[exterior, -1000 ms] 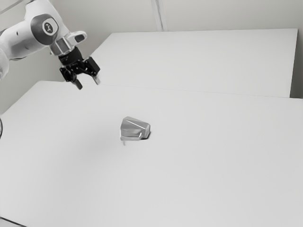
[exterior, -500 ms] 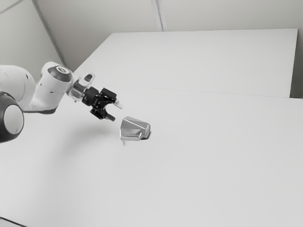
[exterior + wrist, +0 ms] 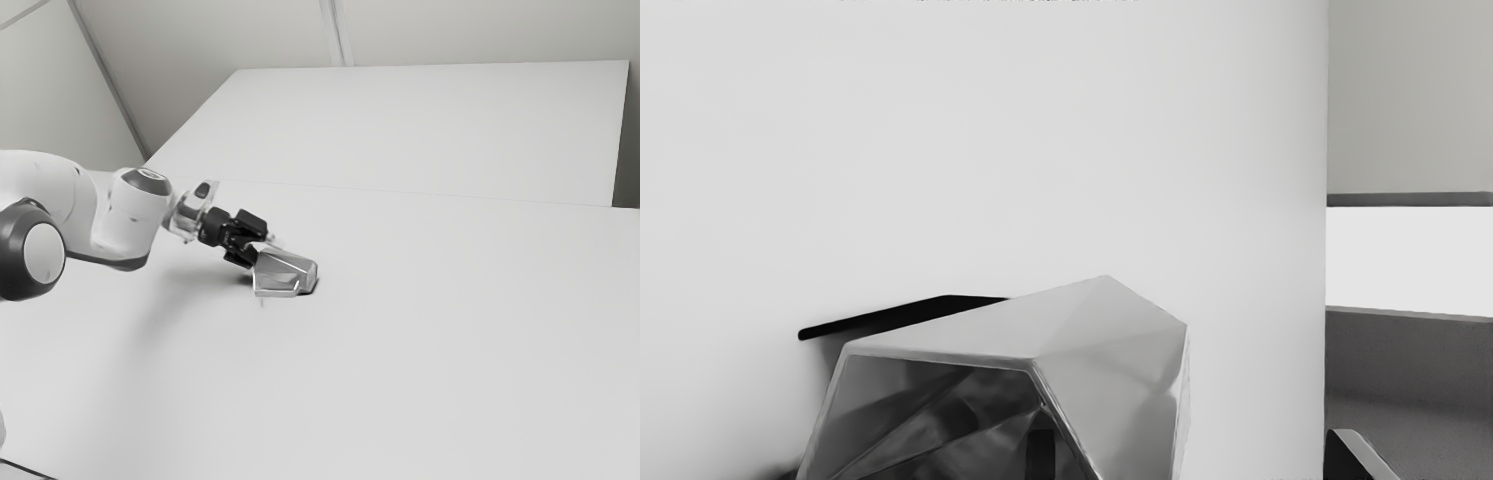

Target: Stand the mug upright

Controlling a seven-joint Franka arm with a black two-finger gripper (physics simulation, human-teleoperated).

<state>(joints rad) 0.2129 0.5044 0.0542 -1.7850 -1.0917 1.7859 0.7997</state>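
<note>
Silvery and faceted, the mug (image 3: 287, 274) lay on its side on the table (image 3: 420, 350), mouth (image 3: 926, 413) toward my gripper (image 3: 264, 251), whose fingers (image 3: 1348, 460) stood spread near the rim (image 3: 940, 361), presumably so I could grip its wall for righting.

the arm (image 3: 125, 220) comes in from the exterior view's left, its white links running on toward the exterior view's right. a round gray-rimmed joint (image 3: 43, 252) sits near that left edge, and a dark cap (image 3: 147, 181) tops the bend just before the wrist (image 3: 190, 213). from there the wrist and the black fingers slope down, low over the desk. the fingers (image 3: 252, 222) stand spread, with a gap between them. in the wrist view one of the fingers (image 3: 1345, 460) is black with a pale slanting edge, well out to one side.
</note>
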